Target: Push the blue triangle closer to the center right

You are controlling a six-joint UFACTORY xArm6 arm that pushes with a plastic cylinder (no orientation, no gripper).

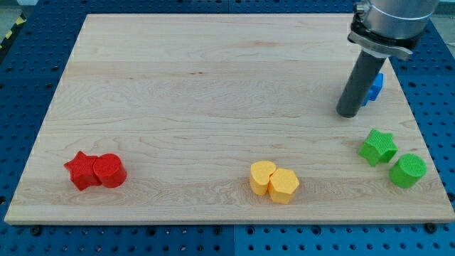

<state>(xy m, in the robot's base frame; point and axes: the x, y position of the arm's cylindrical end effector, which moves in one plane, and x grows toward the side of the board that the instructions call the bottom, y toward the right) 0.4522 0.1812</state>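
Observation:
A blue block, mostly hidden behind my rod, sits near the board's right edge in the upper right; its shape cannot be made out. My tip rests on the board just left of and slightly below the blue block, close to it; contact cannot be told.
A green star and a green cylinder lie at the lower right. Two yellow blocks touch each other at the bottom centre. A red star and a red cylinder touch at the lower left. The wooden board sits on a blue perforated table.

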